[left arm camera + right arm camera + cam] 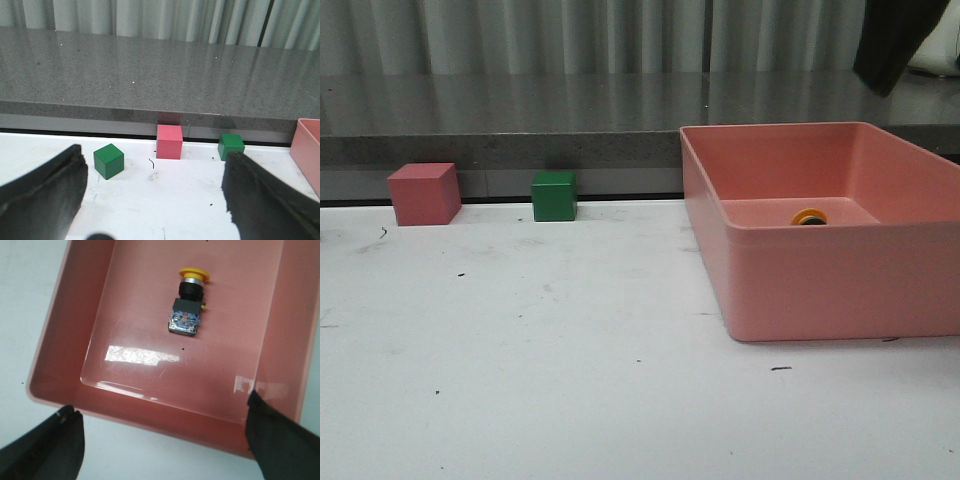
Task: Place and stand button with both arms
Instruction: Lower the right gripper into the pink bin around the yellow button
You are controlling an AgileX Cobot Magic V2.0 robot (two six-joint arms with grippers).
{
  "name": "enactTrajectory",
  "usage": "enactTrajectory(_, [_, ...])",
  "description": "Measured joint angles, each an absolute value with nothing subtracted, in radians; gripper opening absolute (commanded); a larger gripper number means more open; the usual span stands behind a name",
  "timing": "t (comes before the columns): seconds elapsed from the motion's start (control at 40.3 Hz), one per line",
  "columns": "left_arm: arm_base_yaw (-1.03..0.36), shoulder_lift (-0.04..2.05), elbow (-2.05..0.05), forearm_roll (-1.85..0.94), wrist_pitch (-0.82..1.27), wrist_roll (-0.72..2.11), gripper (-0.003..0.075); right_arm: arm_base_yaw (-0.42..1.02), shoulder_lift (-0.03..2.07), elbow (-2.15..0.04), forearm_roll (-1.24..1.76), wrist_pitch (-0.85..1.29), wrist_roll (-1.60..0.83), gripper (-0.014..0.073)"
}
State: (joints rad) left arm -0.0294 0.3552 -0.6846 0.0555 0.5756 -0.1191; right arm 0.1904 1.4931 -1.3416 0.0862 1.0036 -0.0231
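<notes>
Button point(189, 302) on side, mid-bin point(60, 345) — walls well apart.

A pink tub point(820, 285) sits at the right of a white table point(520, 370), the yellow cap of a button point(810, 216) just showing above its near wall. A pink cube point(424, 194) and a green cube point(554, 196) stand apart along the table's far edge.
</notes>
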Motion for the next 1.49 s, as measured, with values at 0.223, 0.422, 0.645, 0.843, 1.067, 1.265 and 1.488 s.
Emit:
enactTrajectory(0.223, [-0.029, 0.355, -0.685, 0.055, 0.576, -0.119, 0.0546, 0.19, 1.714, -1.499, 0.086, 1.057, -0.023, 0.0664])
enactTrajectory(0.422, [-0.029, 0.355, -0.685, 0.055, 0.576, -0.119, 0.0546, 0.19, 1.873, -1.626, 0.086, 1.093, -0.009, 0.0664])
enactTrajectory(0.645, [-0.029, 0.355, -0.685, 0.055, 0.576, -0.119, 0.0546, 0.19, 2.005, -1.707, 0.066, 1.1, 0.051, 0.0664])
enactTrajectory(0.843, [-0.029, 0.355, -0.685, 0.055, 0.576, -0.119, 0.0546, 0.19, 2.087, -1.734, 0.058, 1.086, 0.092, 0.0664])
enactTrajectory(1.067, [-0.029, 0.355, -0.685, 0.055, 0.576, -0.119, 0.0546, 0.186, 2.146, -1.739, 0.058, 1.045, 0.13, 0.0633])
enactTrajectory(1.265, [-0.029, 0.355, -0.685, 0.055, 0.576, -0.119, 0.0546, 0.186, 2.154, -1.741, 0.056, 1.029, 0.135, 0.0447])
enactTrajectory(1.488, [-0.029, 0.355, -0.685, 0.055, 0.576, -0.119, 0.0546, 0.179, 2.155, -1.741, 0.055, 1.029, 0.138, 0.0415])
